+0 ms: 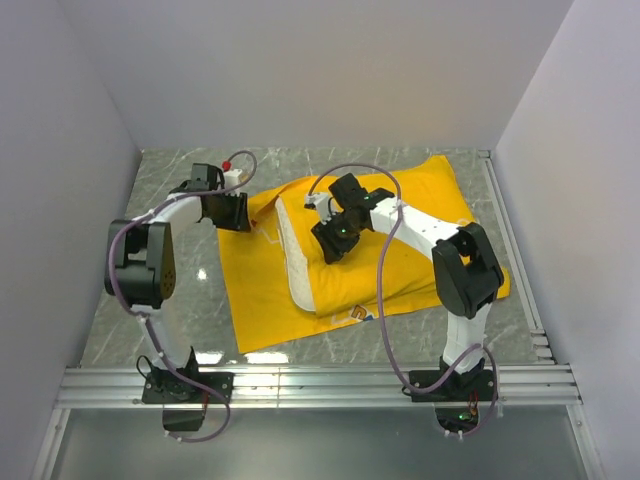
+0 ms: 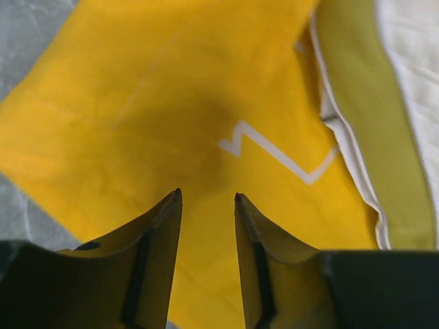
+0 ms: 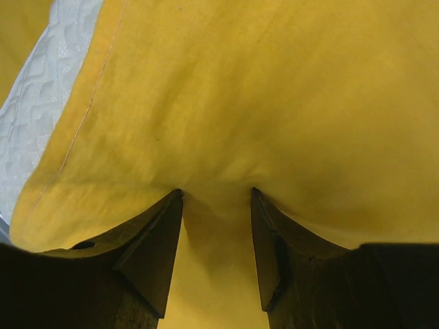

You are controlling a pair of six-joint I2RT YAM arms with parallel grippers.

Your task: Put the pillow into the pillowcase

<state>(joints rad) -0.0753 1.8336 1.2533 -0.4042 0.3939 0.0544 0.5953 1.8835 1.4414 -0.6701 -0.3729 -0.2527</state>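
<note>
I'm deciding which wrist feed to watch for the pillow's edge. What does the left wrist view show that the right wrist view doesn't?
Only the left wrist view: bare table, a white zigzag line printed on the pillowcase, and the pillow with its olive side edge. Only the right wrist view: the pillowcase's stitched hem running beside the pillow's quilted face. Both: yellow fabric, white quilting, and fingers apart over the fabric, on the left gripper and the right gripper.
</note>
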